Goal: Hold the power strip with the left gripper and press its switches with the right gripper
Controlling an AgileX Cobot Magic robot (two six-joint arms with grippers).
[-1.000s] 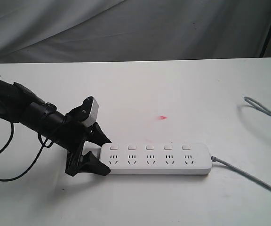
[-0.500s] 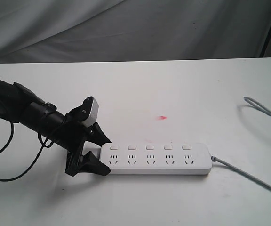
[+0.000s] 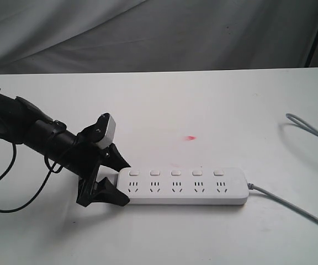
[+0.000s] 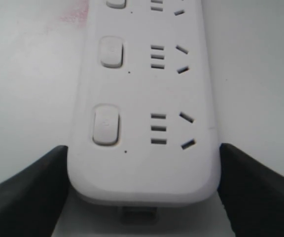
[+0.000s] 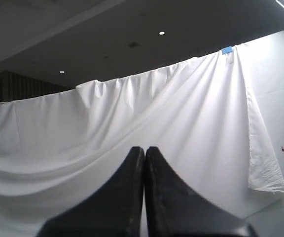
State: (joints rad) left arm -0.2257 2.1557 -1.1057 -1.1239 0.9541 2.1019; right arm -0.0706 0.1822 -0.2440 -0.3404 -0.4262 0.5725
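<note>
The white power strip point(image 3: 186, 187) lies flat on the white table, its five switches point(image 3: 175, 173) in a row along the far side. Its grey cord point(image 3: 291, 207) runs off to the right. My left gripper point(image 3: 125, 183) straddles the strip's left end, one black jaw on each long side, touching it. Close up, the left gripper point(image 4: 143, 148) presses both edges of the power strip point(image 4: 142, 168), with the nearest switch point(image 4: 105, 124) just ahead. My right gripper point(image 5: 144, 149) is shut on nothing and faces a white curtain. It is outside the exterior view.
A loop of grey cable point(image 3: 312, 125) lies at the table's right edge. A small red spot point(image 3: 190, 137) marks the table behind the strip. A loose black cable point(image 3: 4, 187) hangs under the left arm. A grey curtain point(image 3: 148, 33) backs the table.
</note>
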